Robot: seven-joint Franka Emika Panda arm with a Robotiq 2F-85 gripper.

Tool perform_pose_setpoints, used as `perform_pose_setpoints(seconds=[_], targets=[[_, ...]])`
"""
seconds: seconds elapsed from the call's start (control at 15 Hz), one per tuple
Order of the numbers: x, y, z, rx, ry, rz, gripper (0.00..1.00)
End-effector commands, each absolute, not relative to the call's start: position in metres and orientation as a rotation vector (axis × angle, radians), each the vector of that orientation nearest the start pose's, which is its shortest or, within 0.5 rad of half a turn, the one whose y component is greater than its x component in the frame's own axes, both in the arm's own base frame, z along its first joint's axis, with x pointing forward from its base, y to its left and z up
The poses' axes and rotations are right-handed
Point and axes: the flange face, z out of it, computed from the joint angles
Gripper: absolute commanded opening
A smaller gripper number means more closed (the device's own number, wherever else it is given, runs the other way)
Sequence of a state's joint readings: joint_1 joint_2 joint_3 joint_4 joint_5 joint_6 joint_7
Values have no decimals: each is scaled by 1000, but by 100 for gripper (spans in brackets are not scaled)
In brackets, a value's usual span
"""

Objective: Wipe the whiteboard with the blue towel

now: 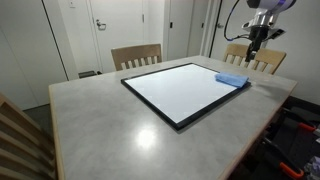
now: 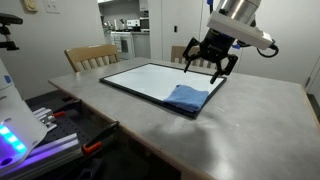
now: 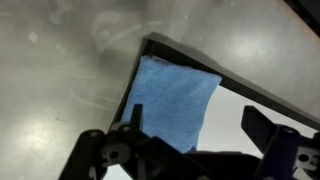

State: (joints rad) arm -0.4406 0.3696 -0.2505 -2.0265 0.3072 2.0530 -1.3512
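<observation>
The whiteboard [image 1: 185,90] [image 2: 150,78] [image 3: 270,95], glossy white in a thin black frame, lies flat on the grey table in both exterior views. The blue towel [image 1: 232,78] [image 2: 188,96] [image 3: 172,98] rests folded on one corner of the board. My gripper [image 1: 252,44] [image 2: 210,68] [image 3: 195,128] hangs open in the air above the towel, well clear of it. In the wrist view the towel lies below the left finger and bare board shows between the fingers. Nothing is held.
The grey tabletop [image 1: 110,125] [image 2: 240,130] surrounds the board. Wooden chairs [image 1: 137,55] [image 2: 92,56] stand at the table's edges, another chair [image 1: 262,60] behind the arm. Robot gear with red clamps [image 2: 60,125] sits beside the table.
</observation>
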Motion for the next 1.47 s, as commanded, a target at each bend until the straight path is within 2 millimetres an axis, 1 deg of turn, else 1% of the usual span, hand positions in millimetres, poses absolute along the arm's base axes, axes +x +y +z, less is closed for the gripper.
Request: perform_pose_setpoints(seconds=[0.0,0.07,0.13,0.27,0.4,0.67,1.0,1.13,1.2,1.4], targets=[[445,-344,248,-2708,-656,51,100],[444,-339,253,-2730,-696,52,100],[445,-339,250,-2720,-716,65,100],[448,-343,231,-2664,-741,126,100],[447,-348,211,-2615,-725,147,100],[448,-353,188,-2586,-687,195,100],[454,-360,173,-2583,-653,197,100],[457,-363,168,-2568,-642,160,100],[459,-364,167,-2559,-600,132,100],[464,-360,161,-2507,-539,63,100]])
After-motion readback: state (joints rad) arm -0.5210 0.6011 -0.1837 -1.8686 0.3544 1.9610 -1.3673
